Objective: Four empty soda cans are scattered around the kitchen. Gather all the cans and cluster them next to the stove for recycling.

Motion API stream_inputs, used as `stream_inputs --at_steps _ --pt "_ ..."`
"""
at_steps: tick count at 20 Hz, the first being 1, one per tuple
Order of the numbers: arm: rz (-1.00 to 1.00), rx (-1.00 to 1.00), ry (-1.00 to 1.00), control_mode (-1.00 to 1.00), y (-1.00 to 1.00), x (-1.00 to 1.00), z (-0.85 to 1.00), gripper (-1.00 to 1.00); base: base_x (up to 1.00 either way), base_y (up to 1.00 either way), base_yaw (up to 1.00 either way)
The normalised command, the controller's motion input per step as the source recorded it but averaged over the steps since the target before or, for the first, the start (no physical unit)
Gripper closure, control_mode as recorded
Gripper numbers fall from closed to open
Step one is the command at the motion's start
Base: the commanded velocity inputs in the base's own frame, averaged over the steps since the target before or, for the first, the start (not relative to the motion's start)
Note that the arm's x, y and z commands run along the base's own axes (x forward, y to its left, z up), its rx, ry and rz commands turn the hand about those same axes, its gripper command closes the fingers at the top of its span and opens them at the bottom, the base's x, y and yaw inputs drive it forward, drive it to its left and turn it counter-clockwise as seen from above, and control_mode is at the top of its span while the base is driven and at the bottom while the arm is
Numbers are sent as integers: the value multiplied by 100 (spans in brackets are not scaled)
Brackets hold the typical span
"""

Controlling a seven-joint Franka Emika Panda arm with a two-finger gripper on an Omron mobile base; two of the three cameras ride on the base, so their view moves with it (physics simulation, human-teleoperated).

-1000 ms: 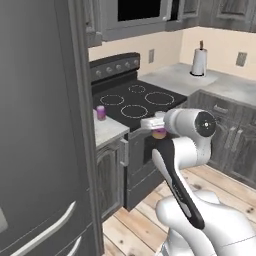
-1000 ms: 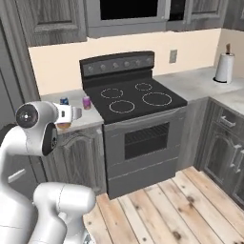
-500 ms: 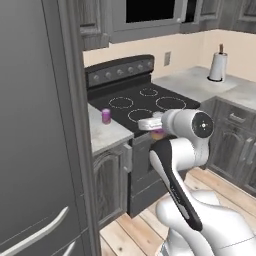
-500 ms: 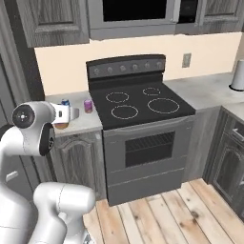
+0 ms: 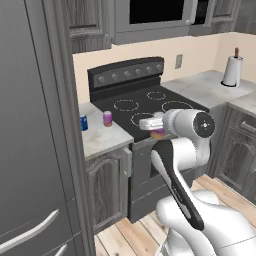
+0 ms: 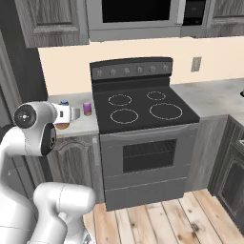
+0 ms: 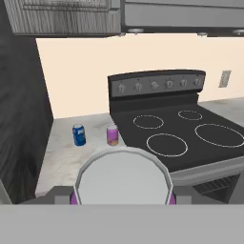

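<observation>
My gripper point(image 5: 155, 128) is shut on a purple soda can point(image 7: 123, 177), whose silvery top looms large low in the hand view. I hold it in the air in front of the stove point(image 5: 150, 102), above the counter's front edge. A blue soda can point(image 7: 79, 135) and a second purple soda can point(image 7: 112, 135) stand upright on the marble counter point(image 7: 62, 152) just left of the stove point(image 7: 176, 131). From the right base view the gripper point(image 6: 66, 117) is close in front of the blue can point(image 6: 64, 103) and the purple can point(image 6: 87, 108).
A tall dark fridge point(image 5: 30, 130) walls off the left. A microwave point(image 5: 150, 12) hangs over the stove. A paper towel roll point(image 5: 232, 70) stands on the right counter point(image 5: 210, 85). Grey cabinets point(image 6: 71, 152) sit below; plank floor point(image 6: 176, 219) lies in front.
The base has driven, so both base views shifted: the stove and the two cans beside it sit closer and more central. The arm keeps its pose with the can held.
</observation>
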Motion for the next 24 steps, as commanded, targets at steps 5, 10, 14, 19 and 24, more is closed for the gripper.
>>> stream_inputs --at_steps 5,10,14,19,24 --pt "0 0 0 100 0 0 0 100 42 -8 34" --pt "0 0 0 100 0 0 0 100 32 -36 30" --pt "0 0 0 100 0 0 0 100 22 -49 26" --pt "0 0 0 100 0 0 0 100 23 -48 25" --pt "0 0 0 100 0 0 0 100 21 -40 16"
